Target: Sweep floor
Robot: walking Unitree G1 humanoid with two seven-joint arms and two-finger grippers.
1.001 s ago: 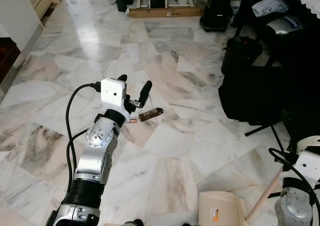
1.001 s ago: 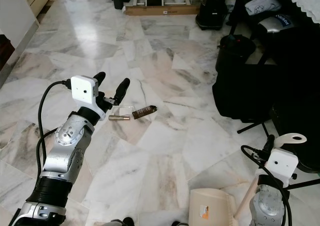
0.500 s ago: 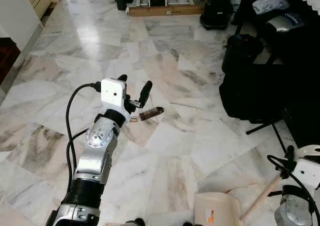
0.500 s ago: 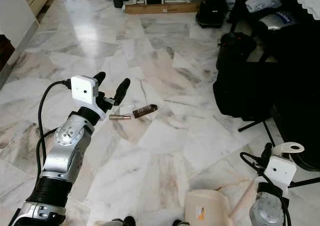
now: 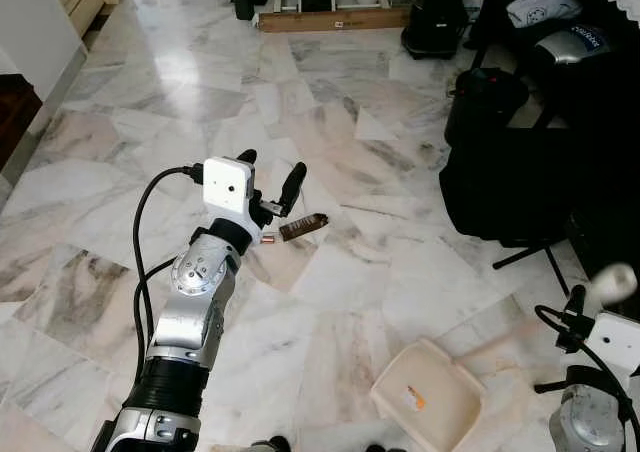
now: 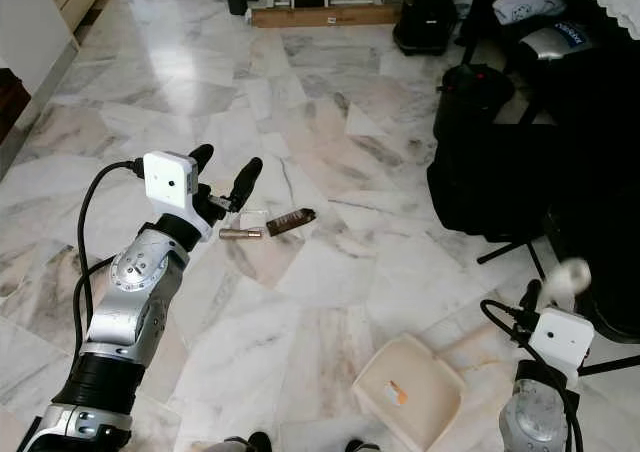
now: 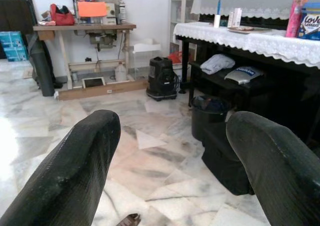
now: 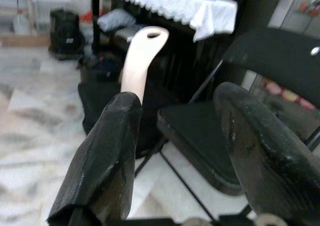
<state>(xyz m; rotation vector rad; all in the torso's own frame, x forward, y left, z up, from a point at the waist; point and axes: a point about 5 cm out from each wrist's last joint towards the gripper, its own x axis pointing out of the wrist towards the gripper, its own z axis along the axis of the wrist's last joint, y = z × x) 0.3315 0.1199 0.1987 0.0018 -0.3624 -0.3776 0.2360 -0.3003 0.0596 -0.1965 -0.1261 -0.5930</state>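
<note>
A cream dustpan (image 6: 410, 392) lies tilted on the marble floor at the lower right, an orange label showing inside it. Its long cream handle (image 8: 142, 61) runs up beside one finger of my right gripper (image 6: 548, 294), which holds it. The handle's rounded end (image 5: 612, 284) is blurred. On the floor ahead lie a brown wrapper (image 5: 302, 228) and a small copper tube (image 6: 240, 234). My left gripper (image 5: 272, 167) hovers high above this litter, open, with nothing between its fingers (image 7: 75, 176).
A black bin (image 5: 485, 97) and black bags (image 5: 500, 187) crowd the right side, with folding chair legs (image 5: 525, 257) beside them. A black vacuum (image 5: 435, 12) and a wooden plank (image 5: 330, 20) stand at the far end. A wall (image 5: 30, 22) lies to the left.
The dustpan has swung left and turned so its open tray faces up. The handle's end has risen beside my right wrist. The left arm has stayed put.
</note>
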